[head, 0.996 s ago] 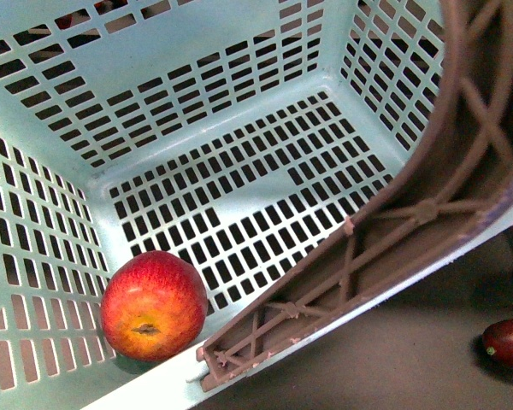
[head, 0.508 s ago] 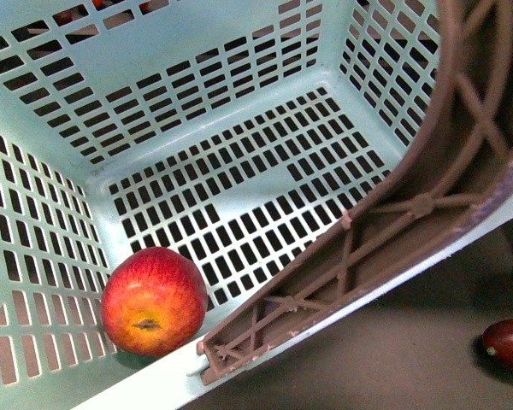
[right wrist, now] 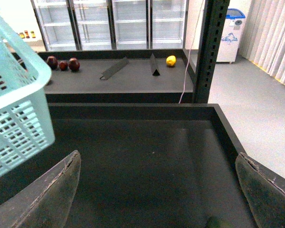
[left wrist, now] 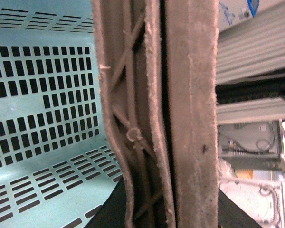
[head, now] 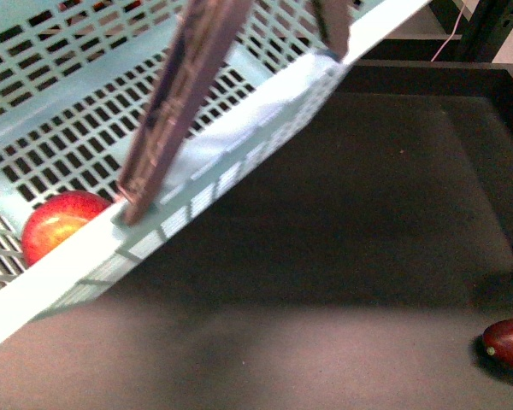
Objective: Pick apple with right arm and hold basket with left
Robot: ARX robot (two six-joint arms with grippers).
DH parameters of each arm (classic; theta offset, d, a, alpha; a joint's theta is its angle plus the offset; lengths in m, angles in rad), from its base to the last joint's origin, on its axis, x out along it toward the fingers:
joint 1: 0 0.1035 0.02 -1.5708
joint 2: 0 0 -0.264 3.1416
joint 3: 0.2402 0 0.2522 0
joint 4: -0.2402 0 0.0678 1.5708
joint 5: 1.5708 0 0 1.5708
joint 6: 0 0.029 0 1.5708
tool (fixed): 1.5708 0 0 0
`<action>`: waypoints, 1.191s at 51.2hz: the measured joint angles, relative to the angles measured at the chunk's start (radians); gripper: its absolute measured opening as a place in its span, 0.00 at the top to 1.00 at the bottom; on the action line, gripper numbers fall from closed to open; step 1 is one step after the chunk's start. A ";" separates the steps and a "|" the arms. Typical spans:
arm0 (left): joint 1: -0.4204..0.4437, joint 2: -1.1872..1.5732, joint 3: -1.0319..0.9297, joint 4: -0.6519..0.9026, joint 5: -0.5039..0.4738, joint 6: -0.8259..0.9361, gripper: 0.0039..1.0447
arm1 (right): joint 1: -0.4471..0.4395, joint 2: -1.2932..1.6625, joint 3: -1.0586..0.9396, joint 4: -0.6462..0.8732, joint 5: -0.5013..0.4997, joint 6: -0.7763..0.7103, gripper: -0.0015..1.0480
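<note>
Glass-door fridges [right wrist: 115, 21] stand behind black shelves [right wrist: 128, 81].

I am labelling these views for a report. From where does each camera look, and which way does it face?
Front: on the body, looking down at the tilted basket, the apple inside; no arm shows.
Left wrist: close against the basket's brown handle; its own fingers cannot be made out.
Right wrist: above the dark tray, facing a far shelf; right gripper open, empty.
Shared: all three show the basket.
</note>
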 joint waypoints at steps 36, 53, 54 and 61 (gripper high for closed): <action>0.550 0.299 -0.063 0.196 0.144 -0.227 0.84 | 0.000 0.000 0.000 0.000 0.000 0.000 0.08; 0.559 0.391 -0.196 0.362 0.097 -0.295 0.84 | 0.000 0.000 0.000 0.000 0.000 0.000 0.08; 0.559 0.398 -0.202 0.371 0.091 -0.303 0.84 | 0.000 0.000 0.000 0.000 0.000 0.000 0.08; 0.552 0.425 -0.209 0.389 0.051 -0.328 0.84 | 0.000 0.000 0.000 0.000 0.000 0.000 0.08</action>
